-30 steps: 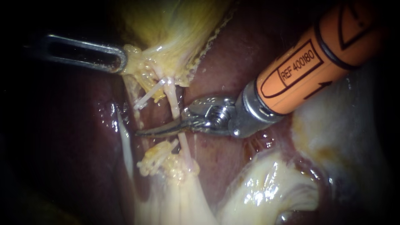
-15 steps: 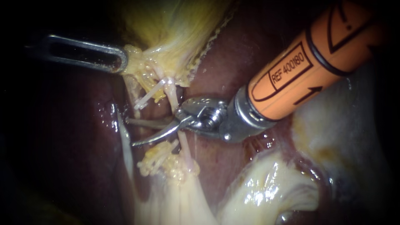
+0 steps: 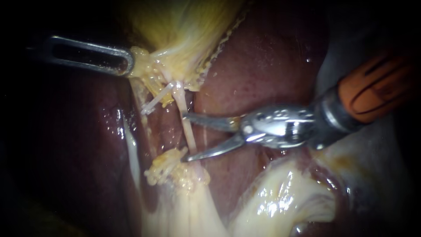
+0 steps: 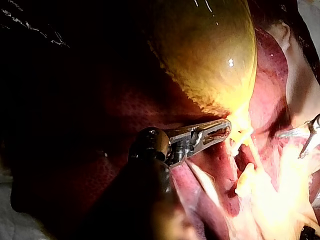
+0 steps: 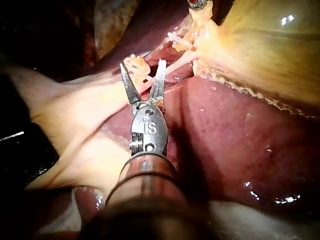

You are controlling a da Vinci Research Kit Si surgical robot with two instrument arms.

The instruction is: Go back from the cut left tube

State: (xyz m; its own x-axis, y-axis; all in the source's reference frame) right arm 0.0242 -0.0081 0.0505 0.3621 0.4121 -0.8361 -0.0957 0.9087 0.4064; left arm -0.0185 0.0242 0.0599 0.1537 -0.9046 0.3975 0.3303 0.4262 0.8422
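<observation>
My right instrument (image 3: 184, 137) has its blades apart, the tips astride the whole tube (image 3: 189, 131). The cut left tube (image 3: 151, 104) lies just to the left, its stumps parted. My left instrument (image 3: 128, 62) is clamped on the gallbladder (image 3: 188, 26). I judge the retreat is under way; next, draw straight right, clear of the whole tube.

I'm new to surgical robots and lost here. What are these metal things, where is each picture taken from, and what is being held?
Two thin robot instruments work on a pig's liver and yellow gallbladder. The endoscope view is taken close to the tissue. The two wrist views come from a camera on each instrument's arm. The left instrument has its jaws shut on the gallbladder's narrow end. The right instrument holds nothing: its jaws stand open beside a pale tube.
</observation>
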